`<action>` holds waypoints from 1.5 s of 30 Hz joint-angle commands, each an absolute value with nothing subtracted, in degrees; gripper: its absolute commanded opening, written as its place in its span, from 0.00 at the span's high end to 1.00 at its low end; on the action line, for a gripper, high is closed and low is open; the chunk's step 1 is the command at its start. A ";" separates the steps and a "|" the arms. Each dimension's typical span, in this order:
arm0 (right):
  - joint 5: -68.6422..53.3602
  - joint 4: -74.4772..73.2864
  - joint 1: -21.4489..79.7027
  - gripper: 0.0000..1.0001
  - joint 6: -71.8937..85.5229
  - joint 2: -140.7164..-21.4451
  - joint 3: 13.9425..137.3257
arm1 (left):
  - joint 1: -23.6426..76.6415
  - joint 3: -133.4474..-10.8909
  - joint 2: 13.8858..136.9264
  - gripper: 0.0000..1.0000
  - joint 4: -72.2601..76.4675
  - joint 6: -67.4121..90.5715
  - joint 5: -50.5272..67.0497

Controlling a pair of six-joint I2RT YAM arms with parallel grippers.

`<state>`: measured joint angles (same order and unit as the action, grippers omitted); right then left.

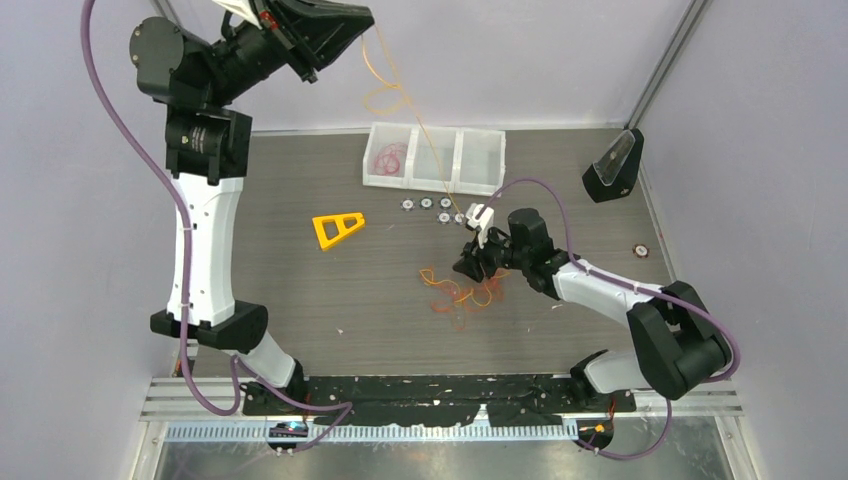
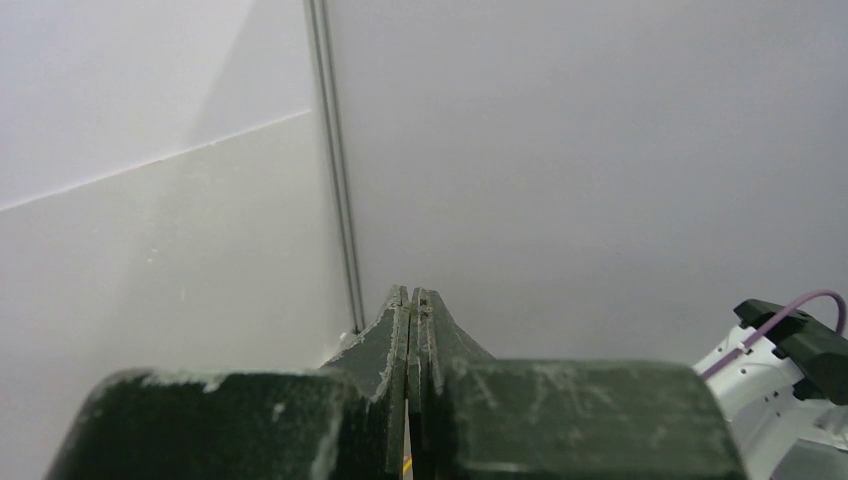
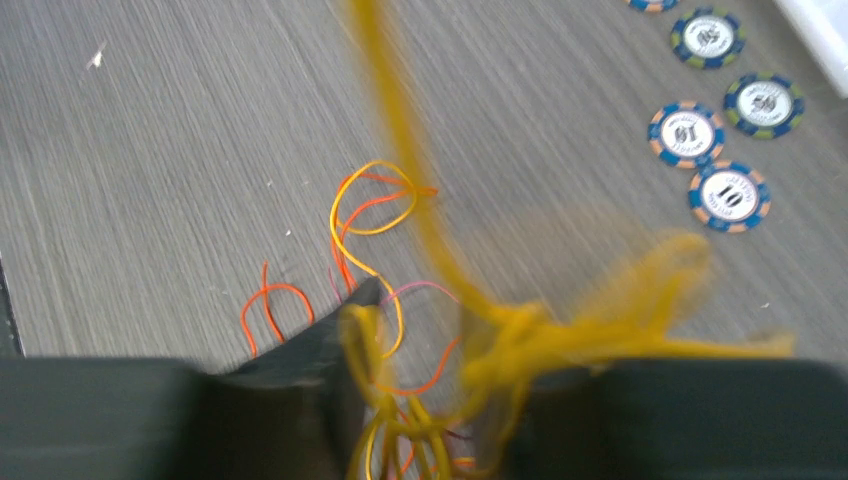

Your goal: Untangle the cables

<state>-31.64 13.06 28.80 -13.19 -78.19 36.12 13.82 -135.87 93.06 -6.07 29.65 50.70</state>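
Note:
A tangle of thin yellow, orange and red cables (image 1: 462, 290) lies on the table mid-right. One yellow cable (image 1: 385, 95) rises from it, past loose loops, up to my left gripper (image 1: 362, 22), which is raised high at the back and shut on it. In the left wrist view the jaws (image 2: 410, 300) are pressed together with a yellow sliver (image 2: 407, 465) between them. My right gripper (image 1: 470, 262) is low over the tangle. In the right wrist view it (image 3: 425, 330) is open, and blurred yellow strands (image 3: 500, 335) pass between its fingers above orange loops (image 3: 275, 300).
A white three-compartment bin (image 1: 478, 140) stands at the back, with a coiled red cable (image 1: 390, 158) in its left compartment. Several poker chips (image 1: 430, 205) (image 3: 730, 195) lie in front of it. A yellow triangular frame (image 1: 337, 228) lies left of centre. A black stand (image 1: 612, 168) is at the right.

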 commanded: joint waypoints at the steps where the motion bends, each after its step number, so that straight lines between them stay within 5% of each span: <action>1: -32.03 10.34 28.74 0.43 -12.77 -78.56 38.06 | 13.27 -138.68 92.94 1.00 0.34 31.10 47.10; 11: -32.98 5.86 28.55 0.51 -9.53 -79.95 39.44 | 12.31 -143.46 93.03 1.00 4.89 27.56 34.86; 14: -34.05 4.72 27.81 0.85 -7.97 -80.39 39.57 | 12.24 -143.47 92.35 1.00 5.04 25.09 30.18; 16: -34.14 4.95 27.25 0.93 -6.76 -80.44 38.95 | 12.29 -143.65 91.98 1.00 4.95 22.97 28.21; 45: -34.83 -2.01 12.94 0.95 7.74 -92.58 44.34 | 4.93 -149.85 90.53 1.00 4.92 3.14 1.82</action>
